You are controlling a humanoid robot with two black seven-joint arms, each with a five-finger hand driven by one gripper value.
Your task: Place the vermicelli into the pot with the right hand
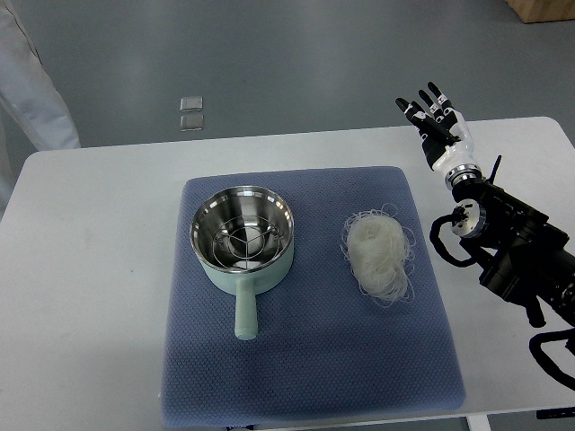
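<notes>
Fingers (429,106) of right hand (437,126) spread, holding nothing, above and right of vermicelli (377,254); pot (243,239) left of vermicelli, both on blue mat (305,368).

Cloth, steel and pale noodle threads

The mat (305,359) is matt blue woven cloth on a smooth white desk (90,269); the pot (243,242) has a glossy steel inside and a matt mint shell; the vermicelli (377,253) looks wiry and translucent.
</notes>
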